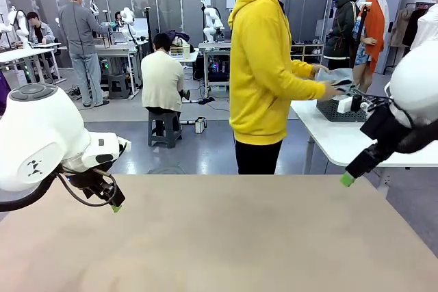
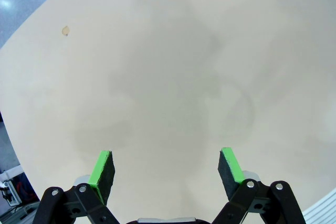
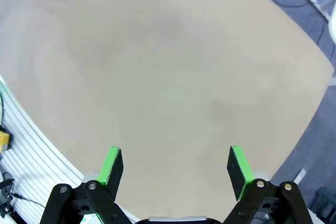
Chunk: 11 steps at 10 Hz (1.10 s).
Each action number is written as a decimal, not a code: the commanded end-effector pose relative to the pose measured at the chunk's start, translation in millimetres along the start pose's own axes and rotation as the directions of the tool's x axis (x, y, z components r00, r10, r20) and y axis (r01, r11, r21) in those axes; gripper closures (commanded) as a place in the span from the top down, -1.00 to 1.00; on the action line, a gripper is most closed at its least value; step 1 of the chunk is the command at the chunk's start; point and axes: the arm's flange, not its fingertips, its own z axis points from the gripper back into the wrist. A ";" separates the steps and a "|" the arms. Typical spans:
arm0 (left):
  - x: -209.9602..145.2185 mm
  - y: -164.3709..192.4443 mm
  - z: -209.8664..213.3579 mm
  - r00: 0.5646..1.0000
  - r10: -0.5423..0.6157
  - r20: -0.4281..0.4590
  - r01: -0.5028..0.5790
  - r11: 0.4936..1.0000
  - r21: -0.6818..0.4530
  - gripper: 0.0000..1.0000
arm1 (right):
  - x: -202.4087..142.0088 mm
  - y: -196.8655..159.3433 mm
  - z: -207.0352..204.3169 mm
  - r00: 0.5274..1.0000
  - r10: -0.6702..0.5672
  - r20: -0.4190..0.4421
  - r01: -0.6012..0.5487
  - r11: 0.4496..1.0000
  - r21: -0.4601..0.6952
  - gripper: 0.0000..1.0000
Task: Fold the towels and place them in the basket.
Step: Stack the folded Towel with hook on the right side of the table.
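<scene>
The basket [image 1: 340, 109] sits on a white side bench [image 1: 342, 138] behind the work bench [image 1: 226, 237], well apart from both sets of jaws. One person's hand [image 1: 331, 89] holds one pale grey-blue towel [image 1: 337, 78] just above it. The left gripper [image 2: 167, 165] and right gripper [image 3: 177, 162] hover over bare work bench, jaws apart, empty.

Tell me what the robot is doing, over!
Left gripper open, empty, above bare table. Right gripper open, empty too. Basket and a towel on the far table, in the person's hands.
</scene>
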 end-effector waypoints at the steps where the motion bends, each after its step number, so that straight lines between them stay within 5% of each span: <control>1: 3.5 -1.1 0.4 1.000 0.014 -0.010 -0.014 1.000 0.005 1.00 | 6.6 -2.2 -27.1 0.998 -0.056 -0.039 0.054 0.997 -0.048 1.00; 2: 3.5 -1.1 0.4 1.000 0.014 -0.010 -0.014 1.000 0.005 1.00 | 0.0 0.0 0.0 1.000 0.000 0.000 0.000 1.000 0.000 1.00; 11: 3.5 -1.1 0.4 1.000 0.014 -0.010 -0.014 1.000 0.005 1.00 | 0.0 0.0 0.0 1.000 0.000 0.000 0.000 1.000 0.000 1.00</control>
